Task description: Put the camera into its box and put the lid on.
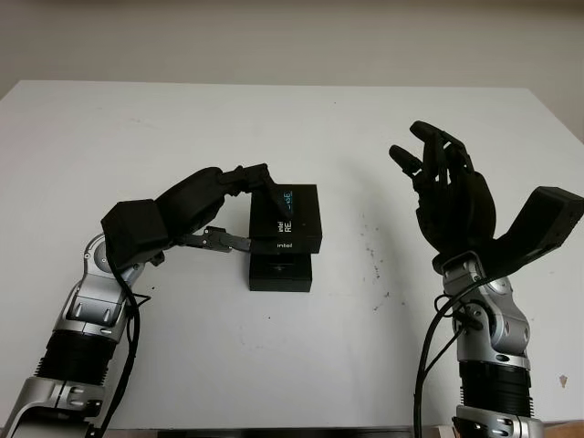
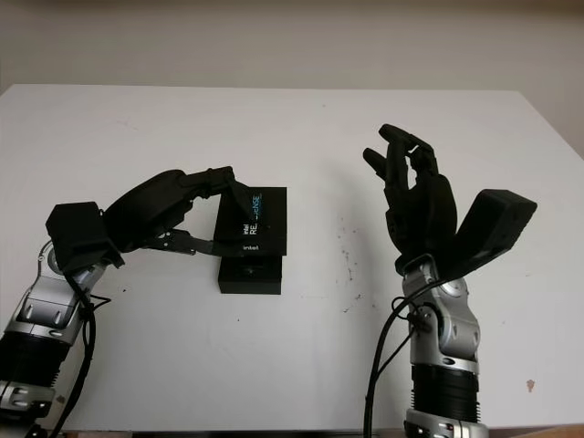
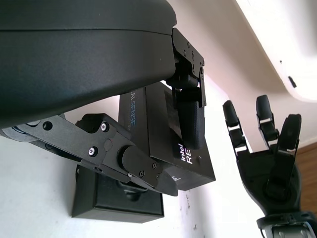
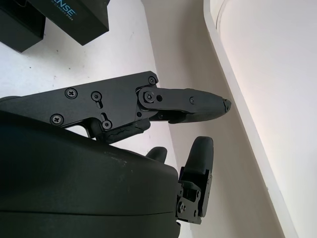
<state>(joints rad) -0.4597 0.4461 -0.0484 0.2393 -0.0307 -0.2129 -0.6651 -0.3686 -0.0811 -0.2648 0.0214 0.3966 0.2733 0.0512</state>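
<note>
1. Left eye view gives us the white bench (image 1: 292,365), which carries everything.
2. Our right hand (image 1: 447,196) is raised above the bench's right side, palm facing left, open and holding nothing, well apart from the box.
3. Our left hand (image 1: 214,214) grips the lid (image 1: 290,219) between an upper finger and a lower finger.
4. We see the lid as black and flat, with white "intel" lettering and a blue strip; its long axis runs roughly away from us, and it sits tilted, overlapping the box's far edge.
5. We see the box (image 1: 282,272), black and open, near the bench's middle.
</note>
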